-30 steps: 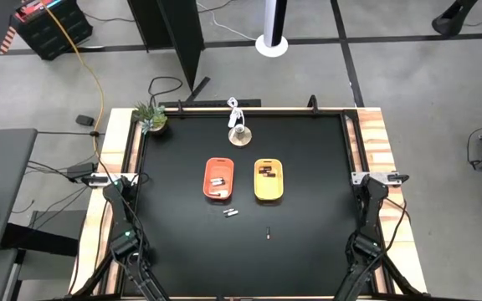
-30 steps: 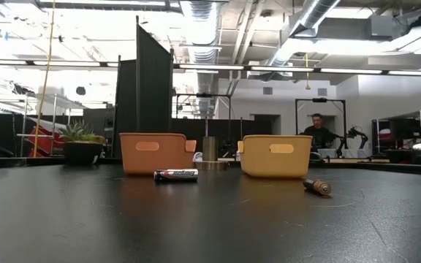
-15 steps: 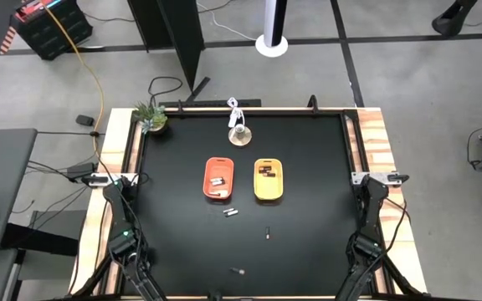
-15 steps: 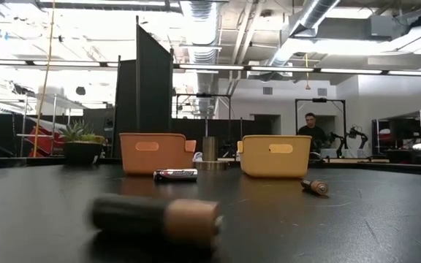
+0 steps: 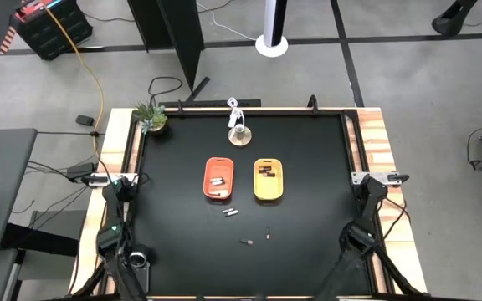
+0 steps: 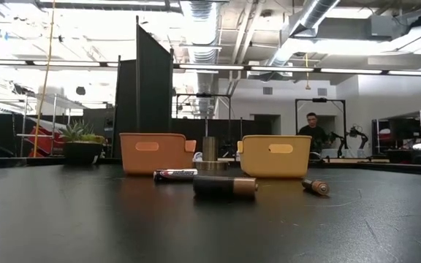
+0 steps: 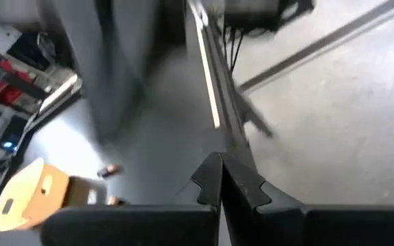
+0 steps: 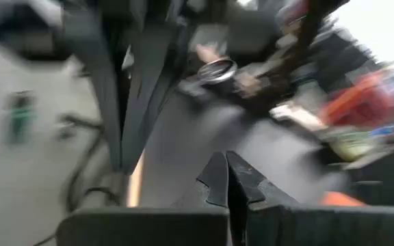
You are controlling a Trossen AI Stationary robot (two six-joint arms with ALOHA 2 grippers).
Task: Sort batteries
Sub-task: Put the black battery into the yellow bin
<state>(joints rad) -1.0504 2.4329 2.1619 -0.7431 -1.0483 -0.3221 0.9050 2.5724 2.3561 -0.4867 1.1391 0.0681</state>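
We see black table (image 5: 308,167) from above: orange oval tray (image 5: 218,178) and yellow oval tray (image 5: 268,180) side by side at centre, batteries inside each. 4 loose batteries lie on table nearer arms: two silvery ones side by side just below orange tray, dark one (image 5: 268,232) below yellow tray, dark one with copper end (image 5: 247,242) between them, nearest arms. Left gripper (image 7: 220,179) at left table edge, fingers together, empty. Right gripper (image 8: 227,179) at right edge, fingers together, empty.
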